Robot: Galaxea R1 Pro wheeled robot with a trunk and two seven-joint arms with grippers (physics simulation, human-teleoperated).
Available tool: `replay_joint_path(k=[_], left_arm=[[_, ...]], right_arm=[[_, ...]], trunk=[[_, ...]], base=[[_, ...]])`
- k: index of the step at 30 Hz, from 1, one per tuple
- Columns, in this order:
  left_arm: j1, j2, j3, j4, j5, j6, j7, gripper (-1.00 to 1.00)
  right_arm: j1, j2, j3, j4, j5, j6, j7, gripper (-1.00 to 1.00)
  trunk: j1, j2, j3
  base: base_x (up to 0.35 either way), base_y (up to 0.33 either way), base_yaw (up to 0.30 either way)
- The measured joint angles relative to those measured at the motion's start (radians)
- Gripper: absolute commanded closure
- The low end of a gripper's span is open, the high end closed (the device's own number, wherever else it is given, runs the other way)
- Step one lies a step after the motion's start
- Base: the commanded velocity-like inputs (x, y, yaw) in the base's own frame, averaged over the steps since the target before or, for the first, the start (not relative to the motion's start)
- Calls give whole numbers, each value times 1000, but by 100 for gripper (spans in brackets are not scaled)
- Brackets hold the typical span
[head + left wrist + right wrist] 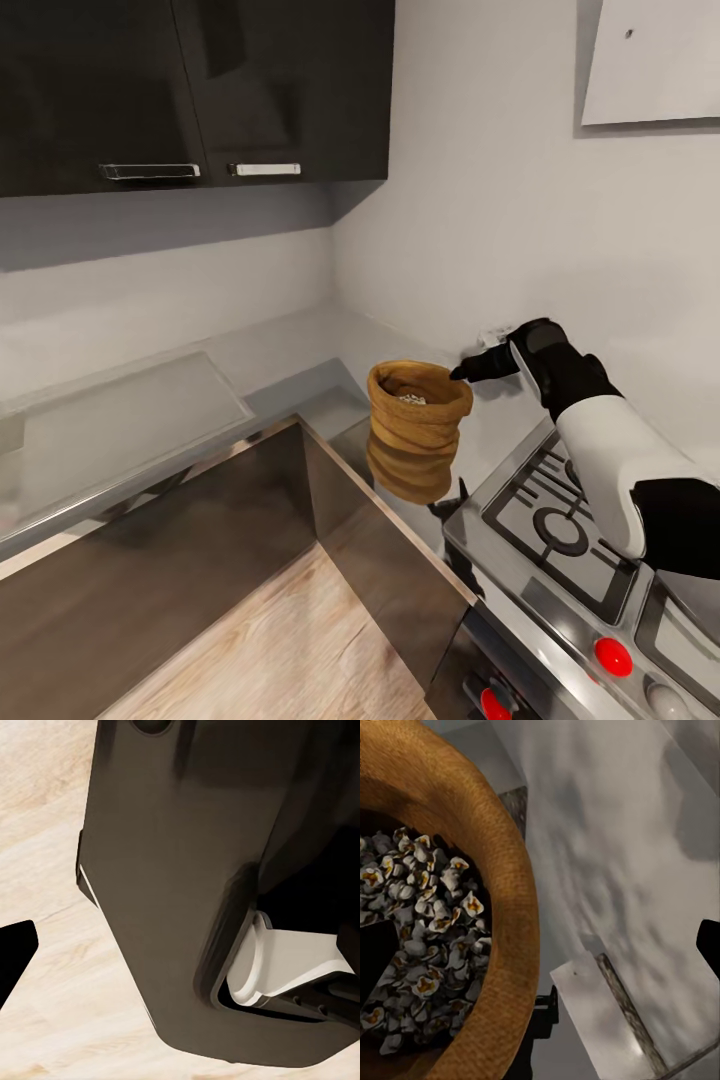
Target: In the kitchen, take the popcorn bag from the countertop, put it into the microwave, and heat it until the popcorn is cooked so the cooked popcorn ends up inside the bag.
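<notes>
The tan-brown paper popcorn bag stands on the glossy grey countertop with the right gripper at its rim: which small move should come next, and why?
Probably close the right gripper on the rolled rim of the tan-brown paper popcorn bag. One fingertip already reaches inside over the whitish popcorn, the other shows outside, and the bag rests on the glossy grey countertop.

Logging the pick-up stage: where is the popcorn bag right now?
In the head view the popcorn bag stands upright on the glossy countertop near the corner, just left of the gas hob, with the right gripper at its rim.
</notes>
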Motion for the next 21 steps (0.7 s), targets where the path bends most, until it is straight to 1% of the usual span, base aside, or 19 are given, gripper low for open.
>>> replay_joint_path(k=[9, 13, 17, 21], left_arm=[[0, 0, 0, 0, 0, 0, 0, -100], [0, -2, 1, -1, 0, 0, 0, -100], [0, 1, 0, 0, 0, 0, 0, -100], [0, 0, 0, 0, 0, 0, 0, -100]], right_arm=[[0, 2, -1, 0, -1, -5, 0, -100], [0, 12, -1, 1, -1, -13, 1, -100], [0, 15, -1, 1, 0, -27, 1, -100], [0, 20, -1, 2, -1, -29, 2, -100]], trunk=[[0, 0, 0], [0, 0, 0], [0, 0, 0], [0, 0, 0]], base=[[0, 0, 0], [6, 0, 0], [170, 0, 0], [53, 0, 0]])
